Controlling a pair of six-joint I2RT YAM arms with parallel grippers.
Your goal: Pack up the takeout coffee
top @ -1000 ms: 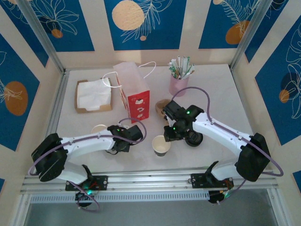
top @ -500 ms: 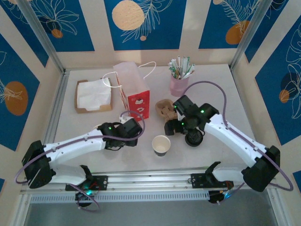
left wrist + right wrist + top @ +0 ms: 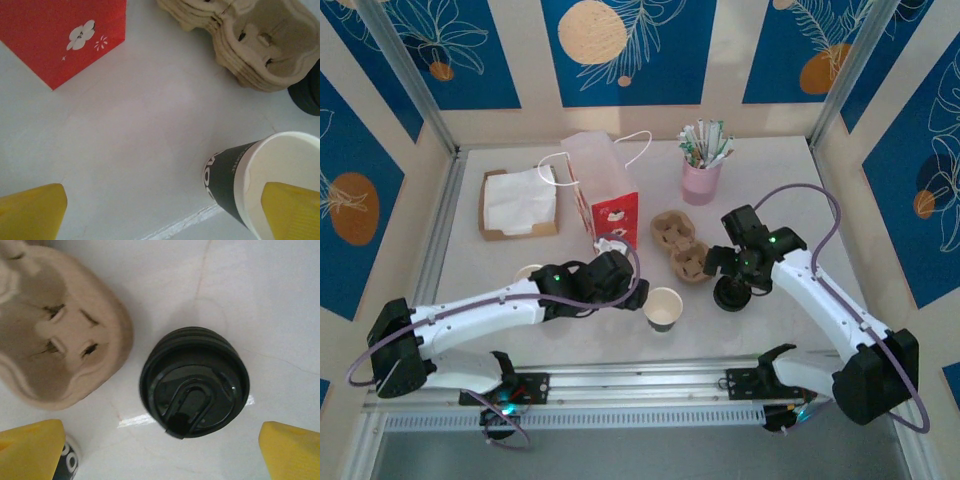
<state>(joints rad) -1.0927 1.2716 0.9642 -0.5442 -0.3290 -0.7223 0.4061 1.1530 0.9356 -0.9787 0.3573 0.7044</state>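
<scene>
A: Where is the takeout coffee cup [image 3: 663,308] sitting?

B: It is standing upright on the table [image 3: 790,190] near the front edge, between the two arms. Its mouth is facing up, showing a white inside, and a dark band is wrapping its side.

A: Is anything gripping it?

B: The left gripper [image 3: 164,205] is hanging just beside it, its yellow fingers [image 3: 31,212] spread wide and grasping nothing. From the left wrist, one fingertip is hovering over the cup's rim while the other is sitting well off over bare table.

A: And the right gripper [image 3: 162,444]?

B: It is hanging released too, fingers [image 3: 292,450] wide apart. A round black lid [image 3: 194,382] is lying flat on the table below and between them, touching neither.

A: What is lying near the cup and lid?

B: A pulp cup carrier [image 3: 680,245] is resting just behind them, wells facing up. The lid is sitting just beside its right end, and the cup is standing near its front left.

A: What are the other containers holding?

B: A pink cup [image 3: 701,182] at the back is holding a bunch of wrapped sticks [image 3: 705,143], poking up and fanning out. A shallow cardboard tray [image 3: 520,234] at the back left is holding a pile of white napkins [image 3: 518,198]. A red-and-white bag [image 3: 605,195] is standing upright between tray and pink cup, handles up; I cannot tell what is sitting inside. A pale cup [image 3: 528,272] rim is peeking out beside the left arm, its contents hidden.
</scene>
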